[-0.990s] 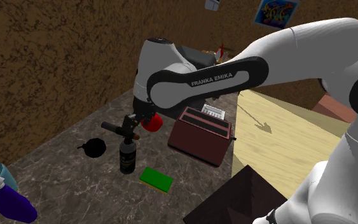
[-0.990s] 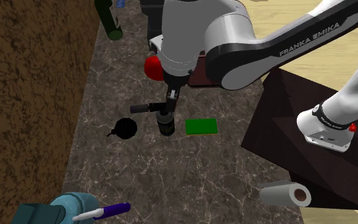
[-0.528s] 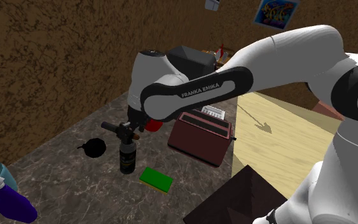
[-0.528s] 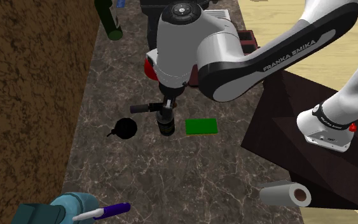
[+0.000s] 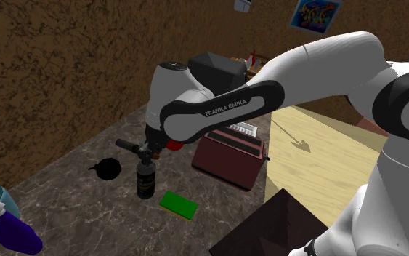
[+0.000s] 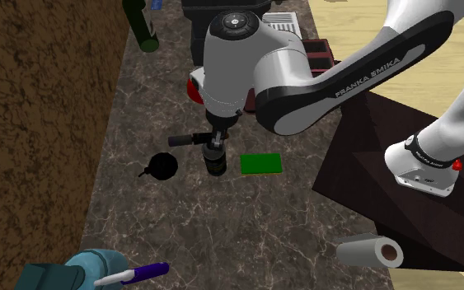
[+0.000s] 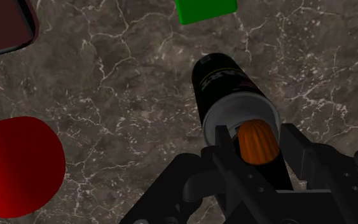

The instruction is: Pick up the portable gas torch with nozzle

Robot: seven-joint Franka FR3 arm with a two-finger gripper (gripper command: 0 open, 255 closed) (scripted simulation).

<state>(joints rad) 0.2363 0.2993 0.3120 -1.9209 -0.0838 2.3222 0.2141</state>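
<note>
**Arm** (image 5: 217, 109). White with dark joints; "FRANKA EMIKA" in white capitals along the dark forearm band, readable in the shoulder and second exterior views.

**Surface** (image 5: 72, 196). Dark veined stone look. No writing.

**Maroon box** (image 5: 228, 156). Stands just beyond the torch, towards the shoulder view's right. No readable marking.

**Gas torch** (image 5: 145, 178) (image 6: 214, 158) (image 7: 225, 83). Upright on the surface, between a small black round item and a flat green block (image 5: 179, 205), apart from both.
- Black cylindrical canister with a burner head on top.
- Nozzle (image 5: 126, 145) juts sideways towards the shoulder view's left.
- Judged rigid, moderately heavy, top-heavy and easy to tip.
- Smooth round wall likely slippery.
- Best taken at the head or neck, across the narrow part and clear of the nozzle.
- Pale lettering on the canister label, too small to read.

**Gripper** (image 7: 258, 137) (image 6: 216, 136). Directly above the canister, at the burner head.

**Fingers** (image 7: 227, 156). Apart, bracketing the head on either side. No firm clamp evident.

**Orange knob** (image 7: 258, 143). Ribbed, sits between the fingers. Unlabelled.
</note>
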